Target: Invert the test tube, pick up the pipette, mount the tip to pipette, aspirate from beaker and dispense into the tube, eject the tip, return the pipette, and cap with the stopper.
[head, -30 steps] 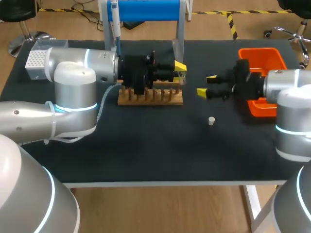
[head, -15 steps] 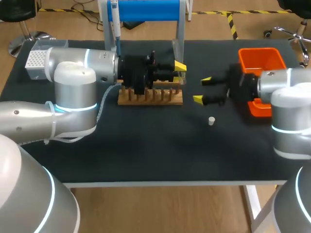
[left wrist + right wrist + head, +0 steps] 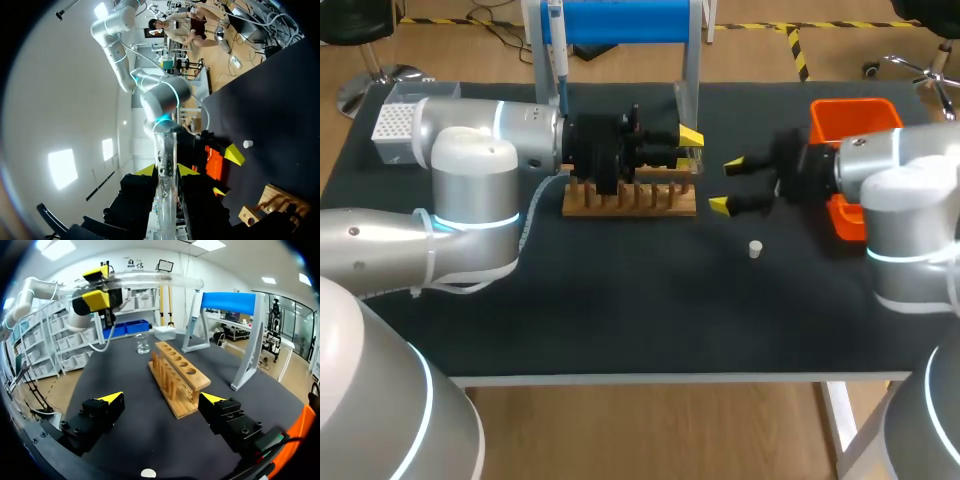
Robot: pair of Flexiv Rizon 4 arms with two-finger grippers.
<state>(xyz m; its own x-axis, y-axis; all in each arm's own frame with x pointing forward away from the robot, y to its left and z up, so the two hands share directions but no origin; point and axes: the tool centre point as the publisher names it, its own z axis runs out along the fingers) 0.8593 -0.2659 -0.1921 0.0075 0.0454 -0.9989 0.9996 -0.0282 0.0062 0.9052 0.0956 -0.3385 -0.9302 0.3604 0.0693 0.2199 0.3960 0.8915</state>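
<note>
In the left wrist view a clear glass test tube [image 3: 165, 190] runs between the yellow tips of my left gripper [image 3: 166, 170], which is shut on it. From above, that left gripper [image 3: 687, 143] hangs over the right end of the wooden rack [image 3: 630, 198]. The right wrist view has the tube [image 3: 150, 280] lying level, high above the rack [image 3: 177, 372]. My right gripper [image 3: 725, 185] stands open just right of the rack, nothing between its fingers; in its own view the right gripper [image 3: 162, 399] faces the rack. A white stopper [image 3: 755, 248] lies on the mat. The pipette [image 3: 557, 50] hangs on the blue stand [image 3: 620, 20].
An orange bin [image 3: 855, 120] sits at the far right behind my right arm. A white tip box [image 3: 395, 122] stands at the back left. A small glass beaker [image 3: 142, 344] is beyond the rack's far end.
My right gripper has moved left, away from the orange bin and closer to the rack. The left arm and the tube have stayed put.
</note>
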